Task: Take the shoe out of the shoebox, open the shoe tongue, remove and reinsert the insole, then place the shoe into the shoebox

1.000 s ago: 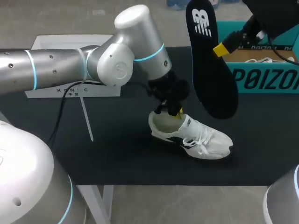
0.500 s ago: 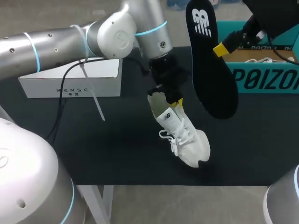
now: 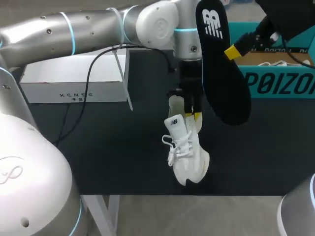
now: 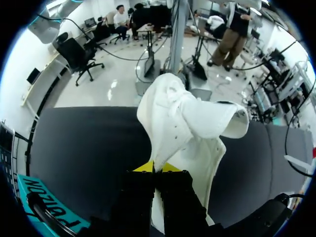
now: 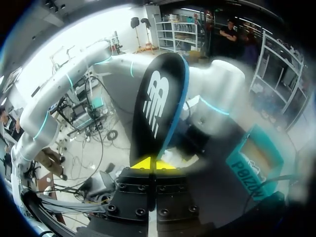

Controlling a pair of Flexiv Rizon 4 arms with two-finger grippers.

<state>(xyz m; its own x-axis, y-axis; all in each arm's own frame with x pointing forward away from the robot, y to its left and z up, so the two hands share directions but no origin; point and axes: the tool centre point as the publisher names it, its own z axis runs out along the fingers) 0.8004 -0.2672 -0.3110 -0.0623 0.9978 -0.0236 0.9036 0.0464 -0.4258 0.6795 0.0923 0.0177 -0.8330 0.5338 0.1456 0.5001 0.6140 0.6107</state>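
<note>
Now the shoe (image 3: pixel 186 152) hangs heel-up from our left gripper (image 3: pixel 195 114), where a second ago it lay on its sole with the toe pointing right; our left arm has swung it round and carried it toward the middle of the table (image 3: pixel 98 157), so the toe points down at the front edge; whether the toe touches the mat we cannot tell. The insole (image 3: pixel 221 73) has not moved; our right gripper (image 3: pixel 237 48) is clamped on its edge and holds it upright just beside the shoe, in front of the shoebox (image 3: pixel 280 83). We judge the insole is out and the shoe's opening is being turned toward it for reinsertion. The left fingers are pinched together on the side of the collar. The shoe is white, soft and floppy, with loose laces, a small dark patch on the tongue and a collar that folds where it is held; the insole is thin, black and long-oval with a white mark and a blue rim; the shoebox is teal cardboard, open; a flat white box (image 3: pixel 74 81) lies well apart.
</note>
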